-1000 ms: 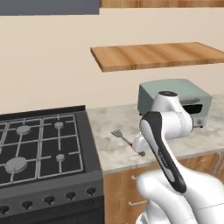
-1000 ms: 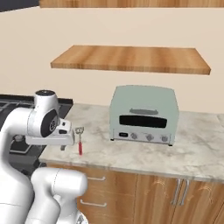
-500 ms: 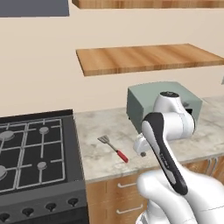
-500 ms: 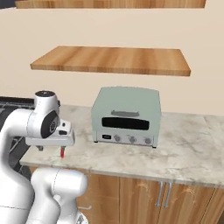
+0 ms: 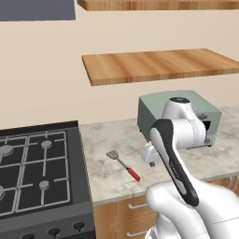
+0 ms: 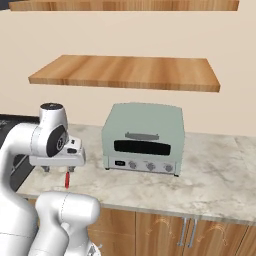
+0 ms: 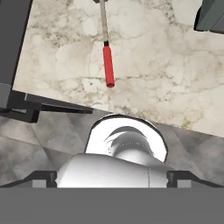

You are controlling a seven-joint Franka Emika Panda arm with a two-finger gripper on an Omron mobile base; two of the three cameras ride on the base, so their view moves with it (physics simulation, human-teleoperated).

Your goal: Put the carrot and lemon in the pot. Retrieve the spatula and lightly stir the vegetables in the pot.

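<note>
The spatula (image 5: pixel 123 163) lies flat on the marble counter (image 5: pixel 107 140) just right of the stove, grey blade toward the wall, red handle toward the front edge. My gripper (image 5: pixel 150 161) hangs above the counter a little right of the handle, pointing down, open and holding nothing. In the right base view the red handle (image 6: pixel 67 179) shows just below the gripper (image 6: pixel 58 169), between its spread fingers. In the hand view the spatula (image 7: pixel 107 64) lies ahead on the counter, apart from the gripper (image 7: pixel 111 176). The pot, carrot and lemon are out of view.
A black gas stove (image 5: pixel 32 172) fills the counter's left side. A pale green toaster oven (image 6: pixel 145 137) stands at the back, right of the gripper. A wooden shelf (image 5: pixel 158 65) hangs on the wall above. Cabinet doors (image 6: pixel 200 232) sit below the counter edge.
The whole picture has shifted left as the base drove right: stove slid toward the left edge, toaster oven toward the middle. The spatula has not moved on the counter. The gripper stays open.
</note>
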